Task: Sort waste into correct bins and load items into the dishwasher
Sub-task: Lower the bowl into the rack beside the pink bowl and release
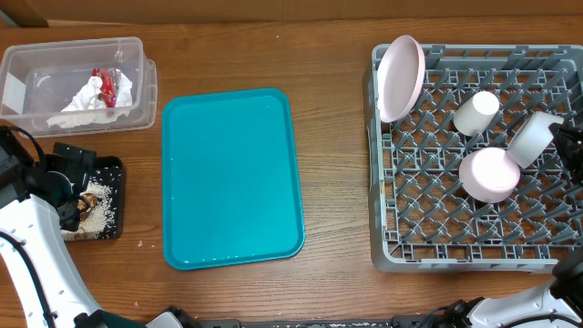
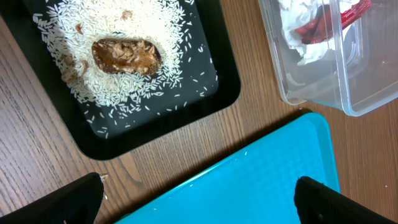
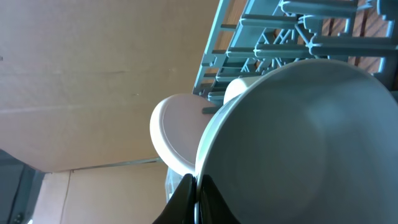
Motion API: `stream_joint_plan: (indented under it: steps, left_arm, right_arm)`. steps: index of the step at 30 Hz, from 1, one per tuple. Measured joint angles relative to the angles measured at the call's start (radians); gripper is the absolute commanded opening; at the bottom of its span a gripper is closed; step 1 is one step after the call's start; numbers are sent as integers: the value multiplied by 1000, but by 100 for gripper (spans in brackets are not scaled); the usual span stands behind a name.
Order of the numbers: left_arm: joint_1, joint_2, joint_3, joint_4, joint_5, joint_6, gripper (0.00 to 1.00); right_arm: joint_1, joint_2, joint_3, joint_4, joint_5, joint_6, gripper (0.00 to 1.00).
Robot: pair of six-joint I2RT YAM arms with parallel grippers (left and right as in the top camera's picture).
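My right gripper (image 3: 198, 194) is shut on the rim of the grey-rimmed bowl (image 1: 531, 137), holding it tilted over the grey dish rack (image 1: 383, 228). In the rack the plate (image 1: 401, 77) stands upright, the white cup (image 1: 476, 112) stands upside down and the small bowl (image 1: 489, 174) sits upside down. My left gripper (image 2: 199, 205) is open and empty over the black tray. The black tray (image 2: 186, 99) holds rice (image 2: 143, 37) and the brown lump (image 2: 126, 55). The clear tub (image 2: 348, 87) holds the napkin (image 2: 305, 31) and the red wrapper (image 2: 323, 22).
The teal serving tray (image 1: 232, 178) lies in the middle of the wooden table, with a few specks on it. The black tray (image 1: 114, 169) is at the left edge, below the tub (image 1: 27, 73). A cardboard wall stands behind the rack (image 3: 267, 37).
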Motion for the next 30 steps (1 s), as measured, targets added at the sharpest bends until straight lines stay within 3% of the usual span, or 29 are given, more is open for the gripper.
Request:
stream_joint_plan:
  steps: [8, 16, 21, 30]
  left_arm:
    - [0, 0, 0, 0, 0, 0, 100]
    - [0, 0, 0, 0, 0, 0, 100]
    - [0, 0, 0, 0, 0, 0, 100]
    - [0, 0, 0, 0, 0, 0, 100]
  right_arm:
    - [-65, -21, 0, -26, 87, 93, 11]
    - [-97, -159, 0, -116, 469, 244, 19]
    - [-97, -246, 0, -160, 659, 339, 31]
    - [-108, -330, 0, -183, 763, 388, 31]
